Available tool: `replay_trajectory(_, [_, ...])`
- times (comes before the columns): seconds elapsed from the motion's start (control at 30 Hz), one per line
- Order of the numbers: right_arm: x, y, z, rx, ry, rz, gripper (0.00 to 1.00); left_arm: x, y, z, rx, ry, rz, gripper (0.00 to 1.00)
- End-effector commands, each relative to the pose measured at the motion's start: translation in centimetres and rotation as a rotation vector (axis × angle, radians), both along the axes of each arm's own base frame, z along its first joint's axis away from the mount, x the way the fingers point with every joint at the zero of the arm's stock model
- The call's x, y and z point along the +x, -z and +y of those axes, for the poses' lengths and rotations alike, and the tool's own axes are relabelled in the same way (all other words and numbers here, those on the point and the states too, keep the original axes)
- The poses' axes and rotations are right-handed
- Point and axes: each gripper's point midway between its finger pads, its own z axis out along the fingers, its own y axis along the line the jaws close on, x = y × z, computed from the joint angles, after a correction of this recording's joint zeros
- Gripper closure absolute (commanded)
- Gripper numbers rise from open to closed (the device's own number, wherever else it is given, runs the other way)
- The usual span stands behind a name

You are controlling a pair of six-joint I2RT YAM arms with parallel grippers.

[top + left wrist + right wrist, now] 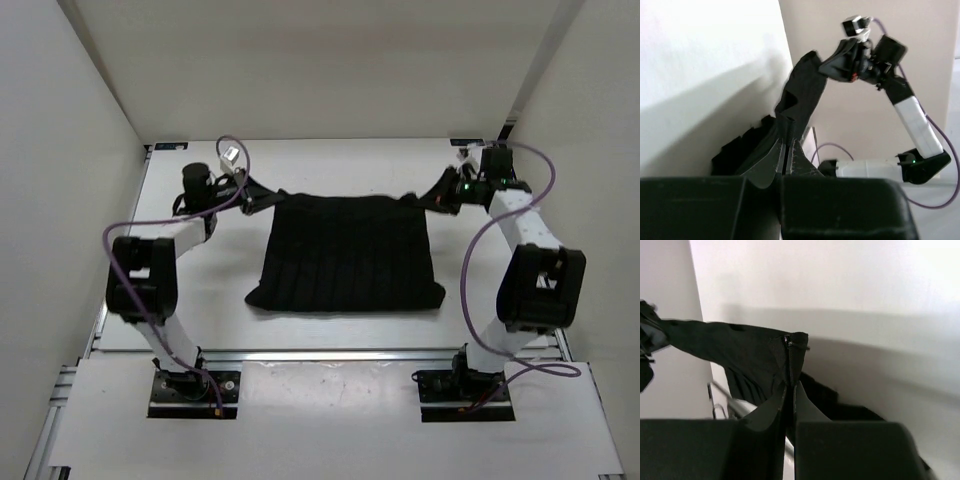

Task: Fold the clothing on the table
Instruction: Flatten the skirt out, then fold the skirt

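Stretching between the two arms, the black garment (345, 255) lies in the middle of the white tabletop (200, 310), its far edge raised. Left pincer (250, 196) is nipped narrow on the far-left corner. Right pincer (440, 196) is squeezed onto the far-right corner the same way. Near hem rests flat on the surface; the raised edge looks taut, though that's hard to judge from above.

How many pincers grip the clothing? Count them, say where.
2. The left pincer is shut on the clothing at its far left corner, the right pincer at its far right corner. None hidden.
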Motion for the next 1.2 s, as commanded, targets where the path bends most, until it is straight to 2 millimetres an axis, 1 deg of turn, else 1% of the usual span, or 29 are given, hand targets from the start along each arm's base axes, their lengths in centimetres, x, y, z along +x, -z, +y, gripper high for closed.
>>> replay_trajectory(0.0, [7.8, -8.9, -1.3, -0.059, 0.016, -0.319, 1.00, 4.9, -1.5, -1.2, 0.040, -0.036, -0.048, 1.00])
replay_trajectory(0.07, [10.5, -14.6, -1.8, -0.116, 0.026, -0.454, 1.00, 8.4, -6.0, -1.1, -0.007, -0.054, -0.165, 1.00])
replay_trajectory(0.1, [11.0, -15.6, -1.7, -0.124, 0.025, -0.477, 1.00, 9.6, -9.4, -0.6, -0.029, -0.067, -0.226, 1.00])
replay_trajectory(0.13, [11.5, -18.2, -1.8, -0.140, 0.027, -0.534, 1.00, 10.5, -10.2, -0.3, -0.036, -0.082, -0.239, 1.00])
replay_trajectory(0.17, [11.7, -20.7, -2.2, -0.159, 0.035, -0.601, 1.00, 11.4, -12.7, -0.1, -0.046, -0.091, -0.294, 1.00])
replay_trajectory(0.2, [11.5, -21.8, -2.4, -0.164, 0.042, -0.633, 1.00, 11.8, -15.2, 0.6, -0.060, -0.099, -0.344, 1.00])
replay_trajectory(0.23, [11.0, -23.2, -2.4, -0.161, 0.042, -0.673, 1.00, 12.1, -16.2, 1.2, -0.067, -0.113, -0.362, 1.00])
replay_trajectory(0.27, [10.6, -23.5, -2.5, -0.156, 0.041, -0.685, 1.00, 12.1, -18.2, 1.8, -0.078, -0.125, -0.397, 1.00])
replay_trajectory(0.3, [9.6, -24.5, -2.5, -0.159, 0.040, -0.711, 1.00, 11.8, -19.0, 2.1, -0.088, -0.119, -0.413, 1.00])
replay_trajectory(0.33, [8.8, -24.4, -2.5, -0.162, 0.040, -0.713, 1.00, 11.4, -19.2, 2.2, -0.097, -0.124, -0.408, 1.00])
replay_trajectory(0.37, [7.6, -23.6, -2.3, -0.157, 0.034, -0.694, 1.00, 11.0, -20.2, 3.8, -0.097, -0.148, -0.430, 1.00])
replay_trajectory(0.4, [7.3, -21.7, -2.4, -0.161, 0.030, -0.667, 1.00, 10.3, -19.9, 3.9, -0.105, -0.153, -0.431, 1.00])
replay_trajectory(0.43, [6.3, -21.7, -2.2, -0.162, 0.028, -0.674, 1.00, 9.7, -19.2, 4.1, -0.123, -0.152, -0.409, 1.00])
replay_trajectory(0.47, [5.2, -19.9, -2.3, -0.155, 0.023, -0.640, 1.00, 8.5, -20.0, 4.2, -0.137, -0.149, -0.419, 1.00])
replay_trajectory(0.5, [4.5, -16.9, -2.1, -0.145, 0.024, -0.567, 1.00, 7.4, -19.1, 4.2, -0.143, -0.139, -0.404, 1.00])
replay_trajectory(0.53, [3.6, -16.7, -2.1, -0.144, 0.027, -0.569, 1.00, 6.8, -17.3, 4.5, -0.146, -0.147, -0.362, 1.00])
replay_trajectory(0.57, [2.3, -14.2, -1.8, -0.130, 0.014, -0.516, 1.00, 5.3, -17.0, 4.0, -0.143, -0.133, -0.358, 1.00])
replay_trajectory(0.63, [-0.3, -8.4, -1.1, -0.110, 0.005, -0.371, 1.00, 2.0, -13.5, 3.3, -0.134, -0.114, -0.274, 1.00])
replay_trajectory(0.67, [-1.6, -7.8, -0.6, -0.100, -0.010, -0.359, 1.00, 1.1, -12.5, 2.9, -0.129, -0.102, -0.261, 1.00])
replay_trajectory(0.7, [-3.0, -5.3, -0.2, -0.078, -0.015, -0.283, 1.00, -0.6, -10.2, 2.6, -0.126, -0.094, -0.203, 1.00])
replay_trajectory(0.73, [-4.2, -4.8, 0.5, -0.070, -0.035, -0.274, 1.00, -2.0, -7.3, 2.2, -0.122, -0.092, -0.130, 1.00])
replay_trajectory(0.77, [-5.9, -3.1, 0.9, -0.060, -0.046, -0.219, 1.00, -3.6, -6.8, 1.1, -0.126, -0.064, -0.115, 1.00])
replay_trajectory(0.8, [-7.4, -1.5, 1.4, -0.056, -0.056, -0.164, 1.00, -5.3, -5.0, 0.8, -0.125, -0.063, -0.075, 1.00])
replay_trajectory(0.83, [-8.1, -1.4, 1.5, -0.061, -0.049, -0.158, 1.00, -6.7, -3.3, 0.3, -0.126, -0.057, -0.023, 1.00])
replay_trajectory(0.87, [-9.3, -1.1, 1.9, -0.056, -0.065, -0.148, 1.00, -8.0, -3.8, -0.2, -0.135, -0.042, -0.031, 1.00])
replay_trajectory(0.9, [-10.2, -0.3, 1.9, -0.050, -0.062, -0.099, 1.00, -9.0, -3.3, -0.1, -0.139, -0.041, -0.023, 1.00])
replay_trajectory(0.93, [-11.1, -0.8, 2.6, -0.044, -0.085, -0.109, 1.00, -10.1, -3.4, -0.2, -0.146, -0.032, -0.018, 1.00])
replay_trajectory(1.03, [-13.4, -1.0, 3.2, -0.051, -0.111, -0.072, 1.00, -11.7, -4.2, 0.1, -0.172, -0.030, -0.026, 1.00])
replay_trajectory(1.17, [-14.6, -2.7, 2.2, -0.063, -0.072, -0.097, 1.00, -12.5, -5.1, 0.1, -0.181, -0.021, -0.044, 1.00])
